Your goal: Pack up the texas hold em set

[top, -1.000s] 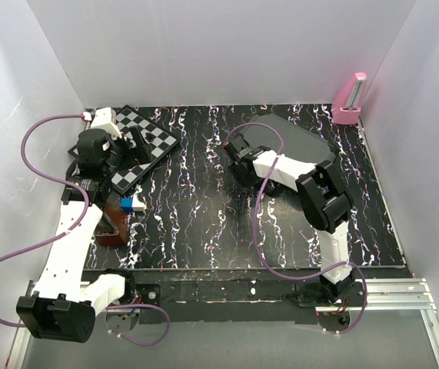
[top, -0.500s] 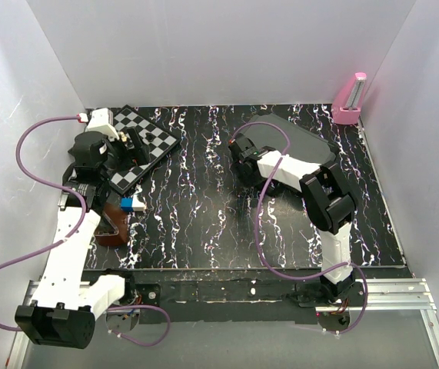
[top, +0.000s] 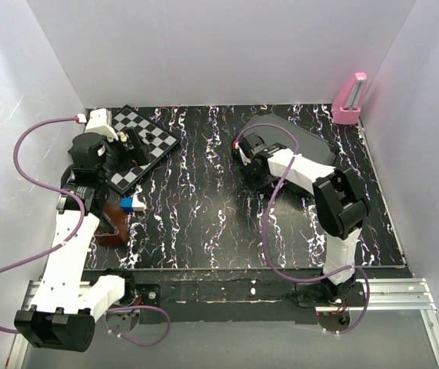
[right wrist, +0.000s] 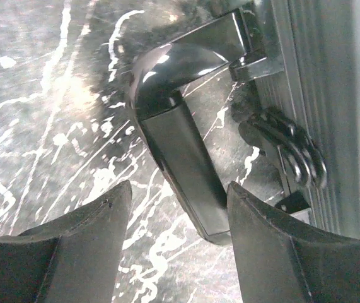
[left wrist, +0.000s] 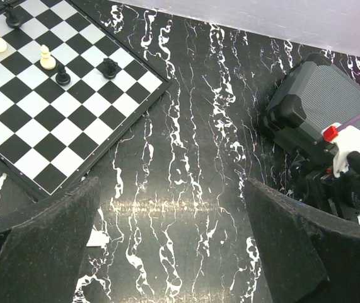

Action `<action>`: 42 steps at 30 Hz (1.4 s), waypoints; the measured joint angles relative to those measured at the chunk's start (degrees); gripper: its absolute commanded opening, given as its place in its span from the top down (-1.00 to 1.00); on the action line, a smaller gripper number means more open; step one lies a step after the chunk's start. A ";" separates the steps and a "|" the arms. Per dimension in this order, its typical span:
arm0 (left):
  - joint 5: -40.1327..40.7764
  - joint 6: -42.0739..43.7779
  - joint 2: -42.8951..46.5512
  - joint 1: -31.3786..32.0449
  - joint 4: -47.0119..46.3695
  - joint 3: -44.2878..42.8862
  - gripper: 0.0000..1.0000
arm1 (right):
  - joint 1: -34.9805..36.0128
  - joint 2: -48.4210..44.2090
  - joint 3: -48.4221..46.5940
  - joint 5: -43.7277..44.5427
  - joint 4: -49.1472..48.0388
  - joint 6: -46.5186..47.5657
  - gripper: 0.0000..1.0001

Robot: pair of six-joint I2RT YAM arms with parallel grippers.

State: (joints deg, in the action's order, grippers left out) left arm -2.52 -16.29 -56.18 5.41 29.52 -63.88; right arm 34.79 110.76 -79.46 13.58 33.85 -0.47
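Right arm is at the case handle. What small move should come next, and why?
Probably ease the right gripper forward and shut its jaws on the handle: the briefcase lies closed, and the handle sits between the open jaws, not yet gripped.

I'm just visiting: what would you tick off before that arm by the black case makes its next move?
1. Briefcase lid down: ok, it lies shut.
2. Handle between the fingers of the right gripper: ok.
3. Right gripper open, not yet clamped on the handle: ok.
4. Latch beside the handle fastened: cannot tell.
5. Left gripper away from the briefcase: ok, it is open near the chessboard.
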 measured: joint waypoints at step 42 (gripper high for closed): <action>4.26 -3.43 13.38 -5.03 -1.99 7.04 -0.96 | -39.98 -52.50 19.06 -22.18 -17.18 -17.11 -0.36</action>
State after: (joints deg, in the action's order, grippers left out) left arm 1.74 -19.73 -42.81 0.38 27.53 -56.84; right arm -5.19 58.26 -60.40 -8.60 16.67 -17.58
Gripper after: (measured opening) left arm 0.981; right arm 0.678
